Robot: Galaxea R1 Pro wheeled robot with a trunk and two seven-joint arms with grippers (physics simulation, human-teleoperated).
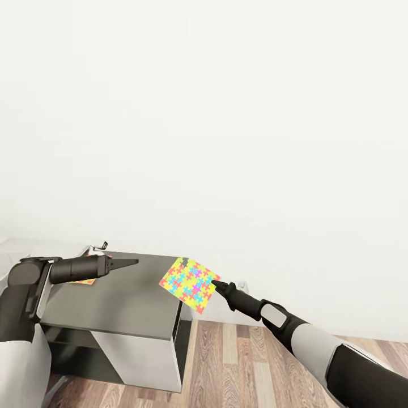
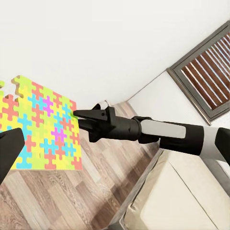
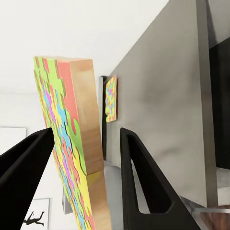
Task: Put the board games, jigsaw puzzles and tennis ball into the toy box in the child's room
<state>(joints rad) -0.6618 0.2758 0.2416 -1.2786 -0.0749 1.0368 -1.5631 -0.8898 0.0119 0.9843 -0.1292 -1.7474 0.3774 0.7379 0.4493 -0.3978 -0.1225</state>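
My right gripper (image 1: 217, 283) is shut on the edge of a jigsaw puzzle (image 1: 190, 283), a bright multicoloured mat held tilted in the air beside the corner of the table's dark grey side unit (image 1: 119, 303). The left wrist view shows this puzzle (image 2: 43, 129) over the wood floor with the right gripper (image 2: 81, 117) pinching its edge. In the right wrist view its thick wooden edge (image 3: 79, 143) sits between the fingers (image 3: 143, 177). A second jigsaw puzzle (image 1: 86, 280) lies on the unit, under my left arm. My left gripper (image 1: 133, 262) hangs open above the unit. The toy box, board games and tennis ball are out of view.
A white wall stands behind the unit. Wood floor (image 1: 243, 368) lies to its right. The beige bed (image 2: 177, 201) with its dark frame shows beneath my right arm in the left wrist view, and a slatted panel (image 2: 206, 72) is set in the wall beyond.
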